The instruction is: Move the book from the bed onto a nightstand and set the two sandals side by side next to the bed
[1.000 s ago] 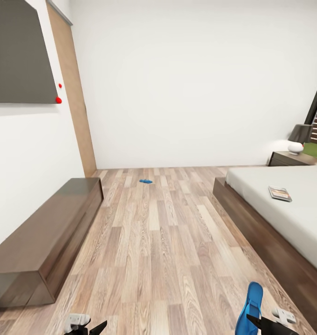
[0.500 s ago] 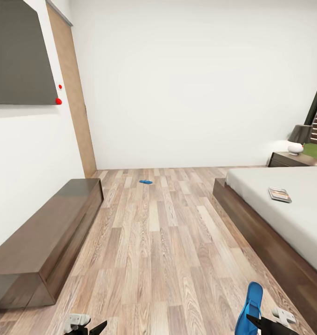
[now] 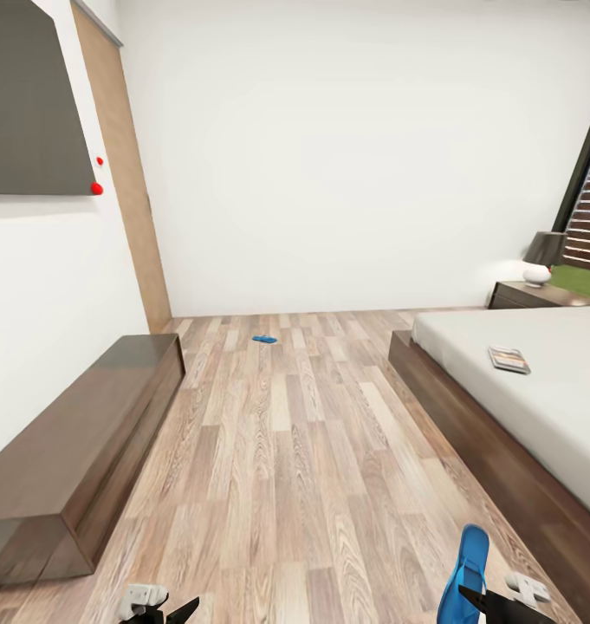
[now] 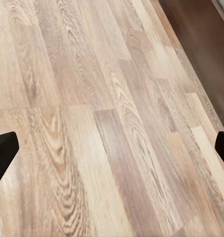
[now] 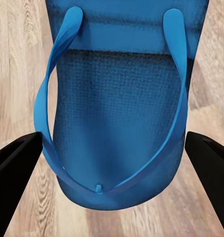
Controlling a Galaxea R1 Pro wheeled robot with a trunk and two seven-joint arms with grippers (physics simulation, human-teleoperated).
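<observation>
While right gripper clamps one sandal | left gripper open, empty | step: sandal carry | next: set beside bed; second sandal well beyond bed's foot.

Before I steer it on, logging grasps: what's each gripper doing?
Left gripper: open, nothing between the jaws, wood floor below.
Right gripper: jaws either side of a blue sandal; they're clamped on it.
</observation>
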